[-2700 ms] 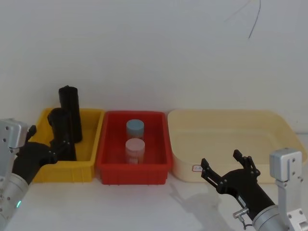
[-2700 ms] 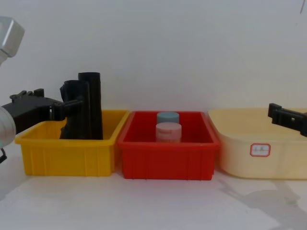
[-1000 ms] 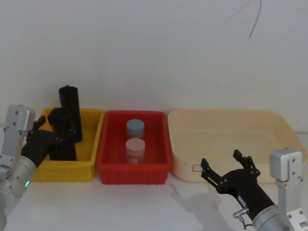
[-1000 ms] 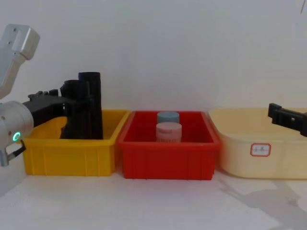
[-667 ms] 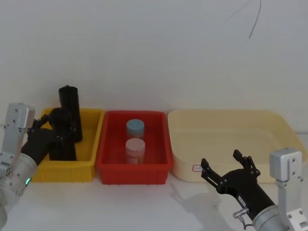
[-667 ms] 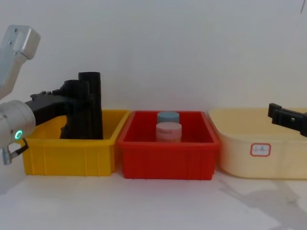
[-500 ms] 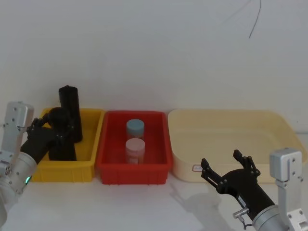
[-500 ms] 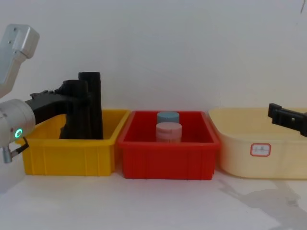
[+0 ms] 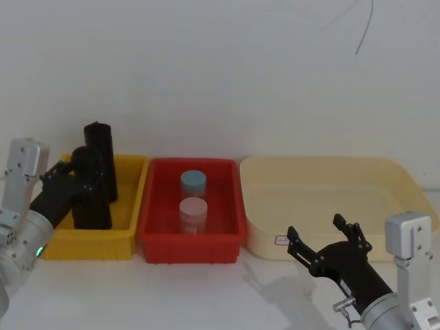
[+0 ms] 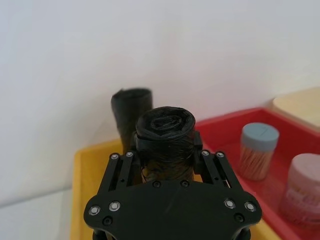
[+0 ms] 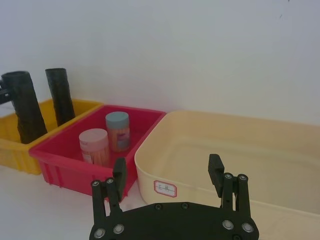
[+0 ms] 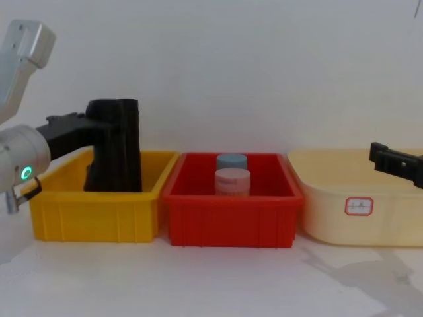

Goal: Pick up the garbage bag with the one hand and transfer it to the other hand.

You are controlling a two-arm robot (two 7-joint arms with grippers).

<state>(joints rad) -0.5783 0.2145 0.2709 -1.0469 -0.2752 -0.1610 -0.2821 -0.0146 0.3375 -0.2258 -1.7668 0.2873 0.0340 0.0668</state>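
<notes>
Left gripper (image 9: 77,184) — black, two-finger, on silver-grey arm with green ring light — pinching thick matte-black crinkled-plastic garbage bag roll (image 9: 91,206) near its top, one finger each side. Roll upright, lower end inside yellow plastic bin (image 9: 133,199), just in front of slimmer smooth black tube (image 9: 101,148) (same bin). Right gripper (image 9: 315,228) well above white surface (image 9: 172,295), before cream tub (image 9: 323,160) — fingers spread. Red bin (image 9: 191,249) between them: two lidded jars.

Left gripper (image 9: 87,180) clamped on garbage bag (image 9: 93,207), right gripper (image 9: 315,229) spread wide, held well above the table
</notes>
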